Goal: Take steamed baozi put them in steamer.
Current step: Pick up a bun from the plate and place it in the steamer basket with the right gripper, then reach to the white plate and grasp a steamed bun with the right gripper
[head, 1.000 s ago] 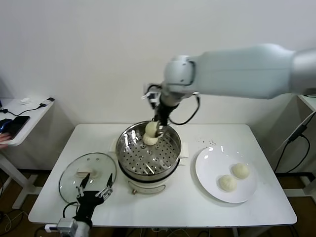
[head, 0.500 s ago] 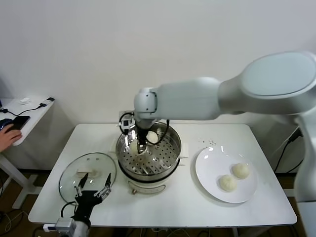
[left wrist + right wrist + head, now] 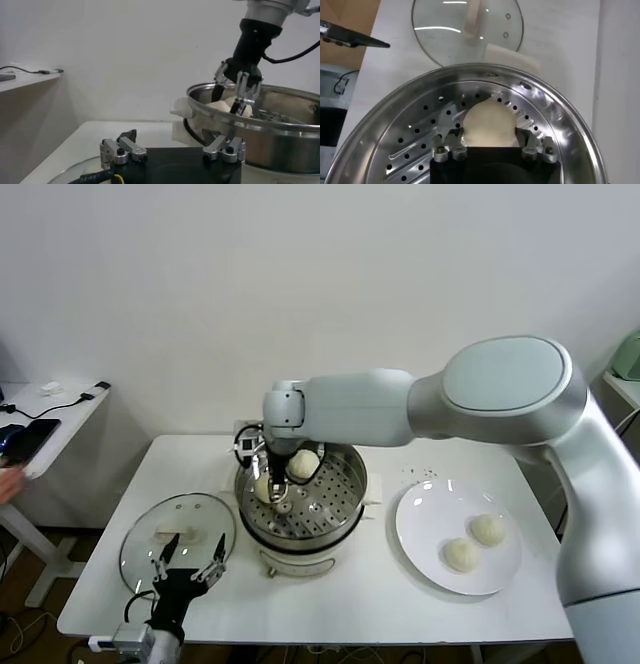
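The right gripper (image 3: 272,489) reaches down into the steamer (image 3: 345,484) at the middle of the head view, its fingers spread apart on either side of a bun (image 3: 487,125). In the right wrist view that bun lies on the perforated tray (image 3: 415,145) between the two fingertips (image 3: 445,150), and whether they touch it cannot be told. In the head view a second bun (image 3: 303,464) sits just beside the gripper, toward the back of the tray. The right arm (image 3: 400,404) sweeps across the frame from the right edge to the pot.

The steamer is a shiny steel pot on a white base (image 3: 300,562), standing near the centre of the white table (image 3: 400,604). To the right of it in the head view lies a white plate (image 3: 420,534) with two more buns, one nearer the front (image 3: 461,555) and one just behind it (image 3: 488,530), close together.

At the lower left of the head view a round glass lid (image 3: 140,549) with a white handle rests flat on the table. The left gripper (image 3: 188,562) hovers over the near edge of that lid, its fingers wide apart and holding nothing; the left wrist view shows the same open fingers (image 3: 122,149) with the steamer's rim (image 3: 270,127) beyond them.

At the far left edge stands a small side table (image 3: 60,409) with a cable and a dark phone.
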Available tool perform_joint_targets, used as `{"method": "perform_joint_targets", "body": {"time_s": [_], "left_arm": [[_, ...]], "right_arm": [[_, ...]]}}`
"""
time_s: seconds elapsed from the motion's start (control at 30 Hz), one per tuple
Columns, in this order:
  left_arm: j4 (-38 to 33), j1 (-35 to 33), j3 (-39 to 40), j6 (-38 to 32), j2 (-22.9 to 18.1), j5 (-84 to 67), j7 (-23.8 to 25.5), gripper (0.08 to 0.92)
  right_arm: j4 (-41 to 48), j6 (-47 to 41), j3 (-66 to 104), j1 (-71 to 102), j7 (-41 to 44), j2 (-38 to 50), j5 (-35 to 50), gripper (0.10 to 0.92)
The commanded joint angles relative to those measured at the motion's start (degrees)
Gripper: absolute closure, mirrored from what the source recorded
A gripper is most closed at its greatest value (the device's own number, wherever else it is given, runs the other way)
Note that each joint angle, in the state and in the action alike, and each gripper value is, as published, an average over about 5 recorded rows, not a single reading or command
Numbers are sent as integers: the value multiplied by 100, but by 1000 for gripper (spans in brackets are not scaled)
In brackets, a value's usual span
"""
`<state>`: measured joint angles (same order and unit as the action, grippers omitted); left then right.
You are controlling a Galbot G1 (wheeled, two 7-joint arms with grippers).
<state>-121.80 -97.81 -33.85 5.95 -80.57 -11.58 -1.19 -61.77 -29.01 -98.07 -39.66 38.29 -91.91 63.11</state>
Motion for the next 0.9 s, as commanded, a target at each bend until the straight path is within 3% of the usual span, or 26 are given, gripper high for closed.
{"method": "perform_joint_targets", "body": {"time_s": [0.03,0.27,0.47,0.7,0.9], "left_arm": [[-14,1,-10,11,2,-5,7,177],[-53,20,3,34,-23,-6,23,177],[-50,57,0,56,-33,-10,28,177],[-23,125,10,87,-67,-9,39,177],[29,157,31,120,-124,8,39,177]], "right_arm": [[48,158,57,-20,244,153,-106,211],[-474,689,-52,-1061,1122,1203,-477,203],[-1445,1115,-536,-2104,1711,2881,-782,203],[-2809,1424,-1875,-2734,1604,4756,-1842,202],[-2884,1558,-1899,-1812,1410,5783,-2794,203]]}}
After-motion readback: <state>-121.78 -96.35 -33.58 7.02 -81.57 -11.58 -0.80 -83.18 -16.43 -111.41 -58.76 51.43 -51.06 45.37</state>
